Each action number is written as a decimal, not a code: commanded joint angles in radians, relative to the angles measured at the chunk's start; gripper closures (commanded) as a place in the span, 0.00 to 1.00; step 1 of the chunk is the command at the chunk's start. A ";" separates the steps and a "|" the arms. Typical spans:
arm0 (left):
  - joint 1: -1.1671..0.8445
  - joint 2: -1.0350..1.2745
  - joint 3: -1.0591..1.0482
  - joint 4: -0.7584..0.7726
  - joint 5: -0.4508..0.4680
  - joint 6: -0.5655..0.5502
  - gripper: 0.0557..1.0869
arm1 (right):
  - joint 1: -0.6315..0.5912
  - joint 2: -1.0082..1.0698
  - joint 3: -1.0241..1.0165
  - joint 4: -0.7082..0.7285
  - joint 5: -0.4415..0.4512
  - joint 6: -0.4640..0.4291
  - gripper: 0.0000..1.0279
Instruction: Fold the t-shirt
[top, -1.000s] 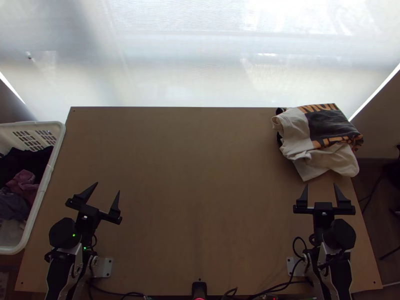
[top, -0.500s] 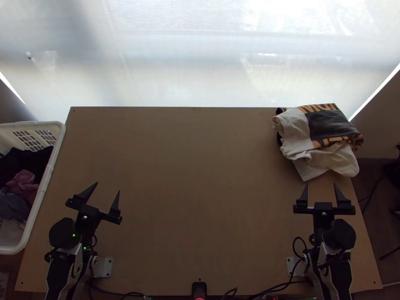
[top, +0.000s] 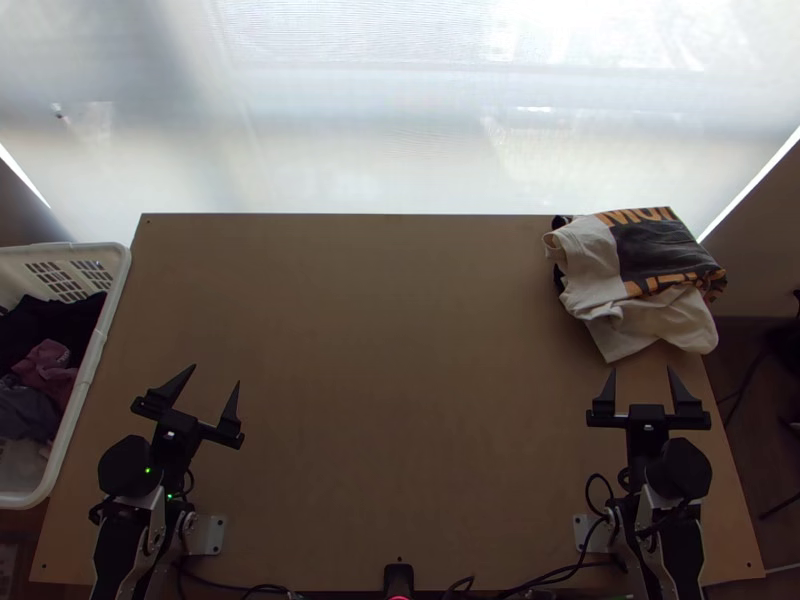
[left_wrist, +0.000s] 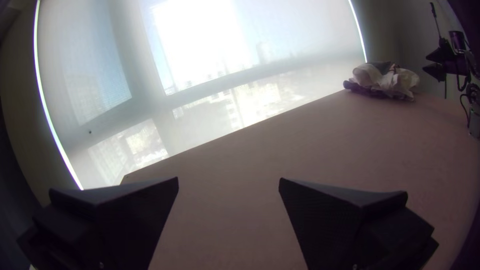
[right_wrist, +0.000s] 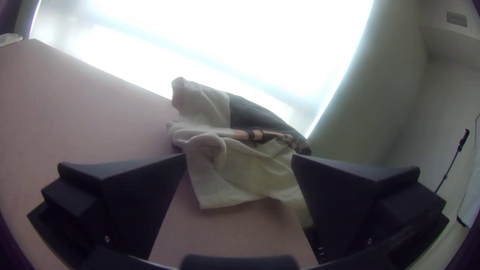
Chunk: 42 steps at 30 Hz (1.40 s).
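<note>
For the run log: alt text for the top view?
White t-shirt with dark-and-orange print lies loosely bunched at the far right corner of the table. Left gripper and right gripper, both open and empty, at near side; basket of clothes at left.

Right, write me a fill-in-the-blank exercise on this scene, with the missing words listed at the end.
1. In the top view, the pale t-shirt lies at the far ____ corner of the table.
2. The colour of the basket beside the table is ____.
3. The left gripper and right gripper are not shut but ____.
4. The number of garments these grippers hold is ____.

Missing words: right; white; open; zero.
</note>
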 joint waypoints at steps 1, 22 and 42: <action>0.000 0.001 0.000 0.000 0.000 0.001 0.05 | 0.000 0.000 0.000 -0.001 0.000 0.000 0.05; -0.090 -0.001 0.002 0.000 0.005 -0.005 0.05 | 0.069 -0.001 0.000 -0.007 -0.055 0.002 0.05; -0.124 -0.001 0.000 0.000 0.009 -0.012 0.05 | 0.102 0.012 -0.001 -0.028 -0.084 0.019 0.05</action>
